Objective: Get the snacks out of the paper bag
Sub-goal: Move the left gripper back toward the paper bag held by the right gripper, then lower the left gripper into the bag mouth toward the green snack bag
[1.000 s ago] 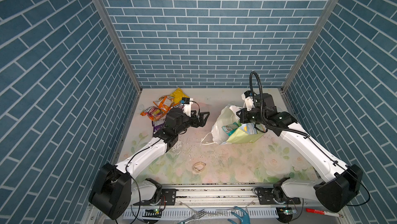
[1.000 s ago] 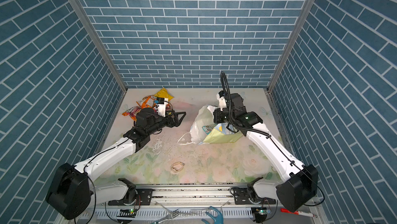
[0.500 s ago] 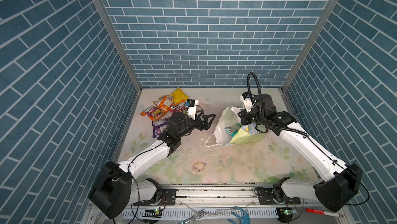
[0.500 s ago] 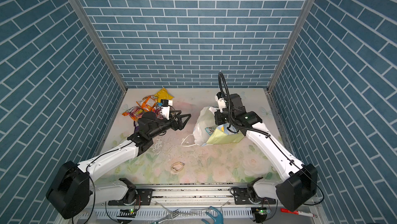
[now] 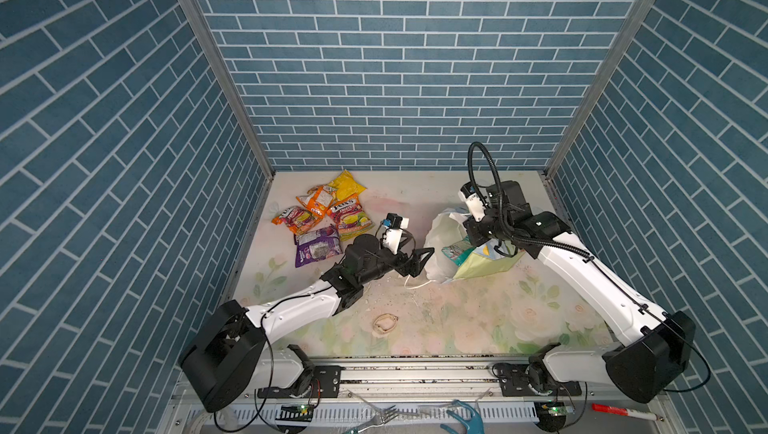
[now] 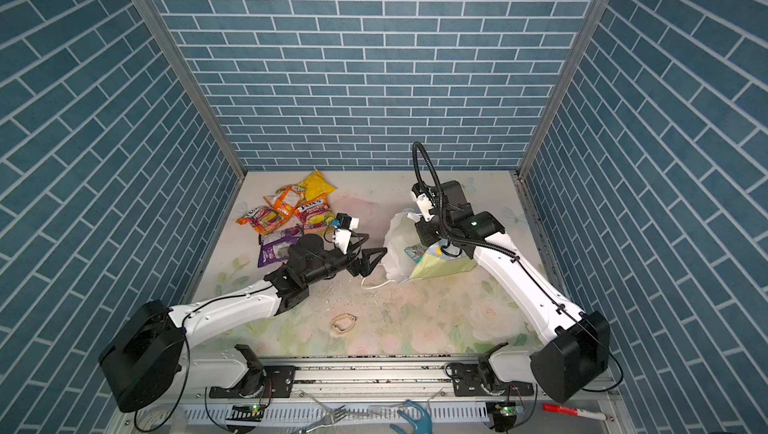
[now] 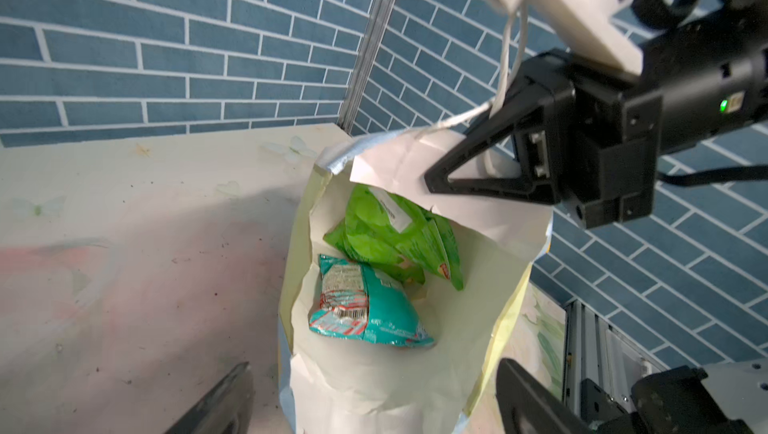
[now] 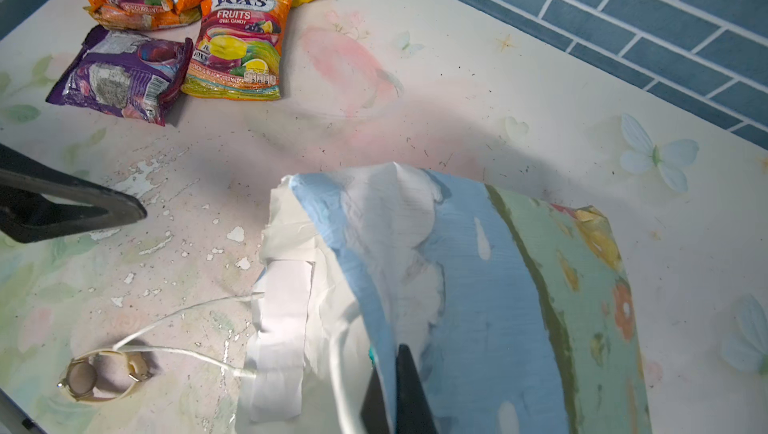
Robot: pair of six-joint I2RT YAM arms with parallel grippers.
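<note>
The paper bag lies on its side right of centre, its white mouth facing left. My right gripper is shut on the bag's upper wall and holds the mouth up. Inside lie a teal packet and a green packet. My left gripper stands open just outside the mouth, with nothing between its fingers. Several snacks lie at the back left: a purple packet, two FOX'S bags, an orange one and a yellow one.
A small watch-like band lies on the floral table near the front, and the bag's white string handle trails beside it. A fork, a teal tool and a red marker lie by the front rail. Brick walls close three sides.
My left gripper has swung right from beside the snack pile to the bag's mouth, still open. The right gripper keeps its hold on the bag.
</note>
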